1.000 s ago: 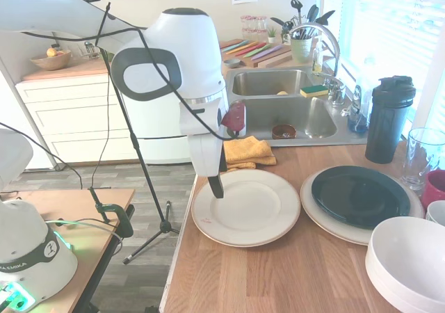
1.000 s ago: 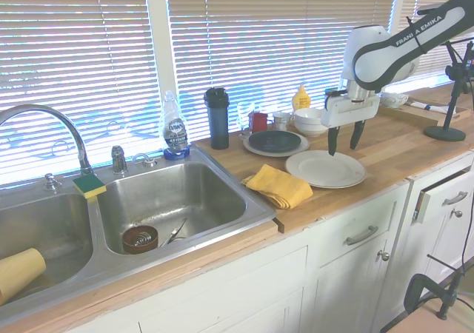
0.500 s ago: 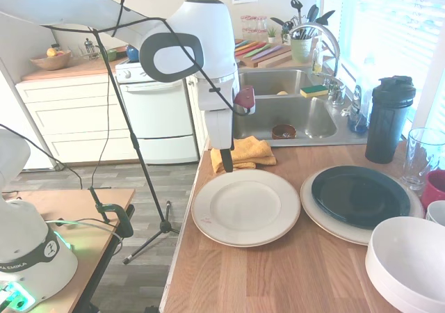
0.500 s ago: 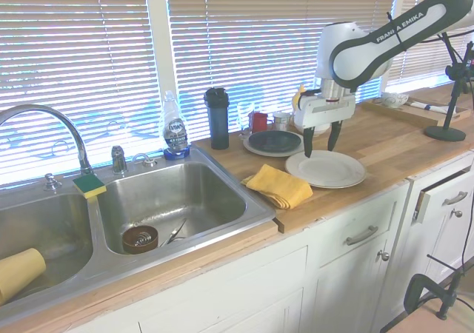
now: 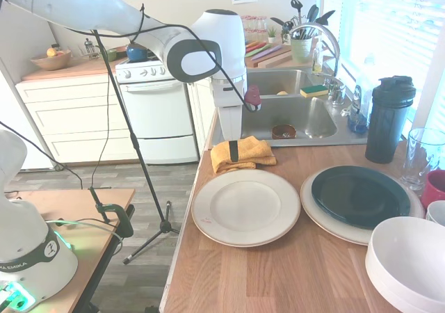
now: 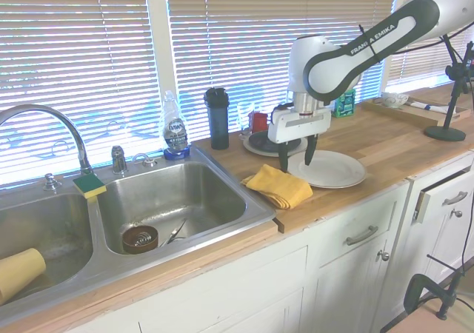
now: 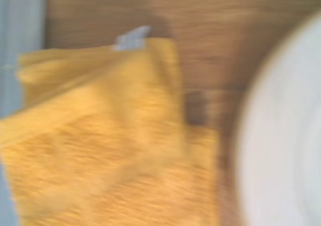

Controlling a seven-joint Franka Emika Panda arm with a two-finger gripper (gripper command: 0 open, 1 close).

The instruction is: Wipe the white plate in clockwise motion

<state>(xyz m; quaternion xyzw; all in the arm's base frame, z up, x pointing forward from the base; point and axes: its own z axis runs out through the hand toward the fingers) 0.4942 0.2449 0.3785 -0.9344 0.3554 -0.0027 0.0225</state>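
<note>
Hovering over the yellow cloth (image 5: 242,152), the hand (image 6: 295,156) has its fingers spread wide, nothing held, tips pointing down just above the fabric. Cloth is folded, lying on the wooden bench (image 5: 292,271) at its sink-side end, right beside the steel sink (image 6: 170,200). White plate (image 5: 245,206) sits flat on the bench near its front edge, just beside the cloth, bare. Dark plate (image 5: 360,195) stacked on another pale plate next to it, toward the window edge. White bowl (image 5: 410,261), black bottle (image 5: 388,118) further along. Wrist view blurred: yellow cloth (image 7: 105,145), plate rim (image 7: 281,135).
</note>
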